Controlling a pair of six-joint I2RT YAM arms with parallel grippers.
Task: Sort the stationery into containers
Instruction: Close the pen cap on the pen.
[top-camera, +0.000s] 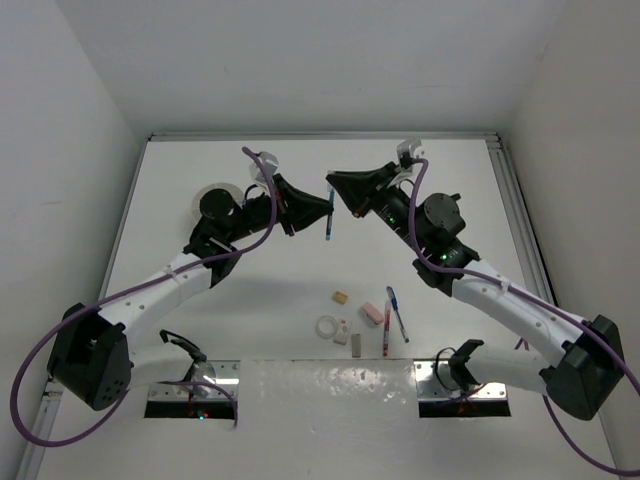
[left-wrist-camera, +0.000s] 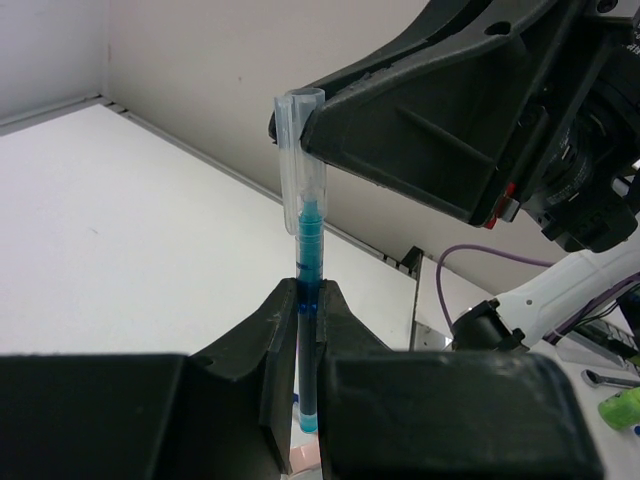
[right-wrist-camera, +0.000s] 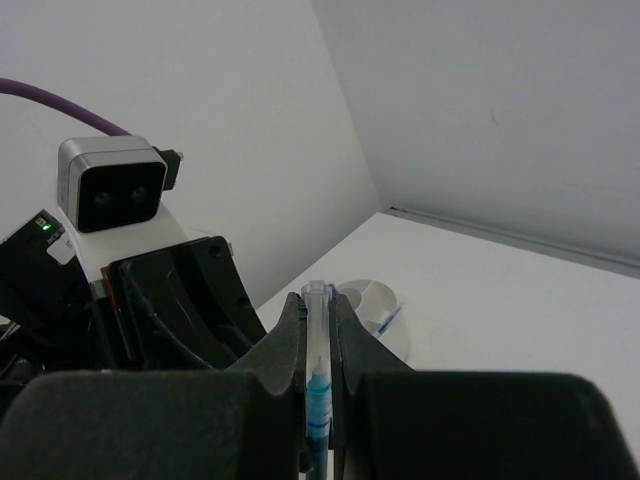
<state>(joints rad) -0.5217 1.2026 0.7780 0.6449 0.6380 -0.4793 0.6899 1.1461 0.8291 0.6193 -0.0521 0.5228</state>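
1. Both arms share one blue pen (left-wrist-camera: 310, 245) in mid-air. The left gripper (left-wrist-camera: 308, 300) pinches its barrel and the right gripper (right-wrist-camera: 318, 305) pinches the clear cap end.
2. The tub (right-wrist-camera: 365, 295) sits at the pen's 9 o'clock.
3. Most sorting looks undone: the tape ring (top-camera: 326, 326), tan block (top-camera: 341, 296), pink eraser (top-camera: 371, 313) and red pen (top-camera: 386, 340) lie on the table (top-camera: 280, 300) at its 6 o'clock.

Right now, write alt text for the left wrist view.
The left gripper clamps the lower part of an upright blue pen, while the right gripper grips its clear top end. A white table lies behind.
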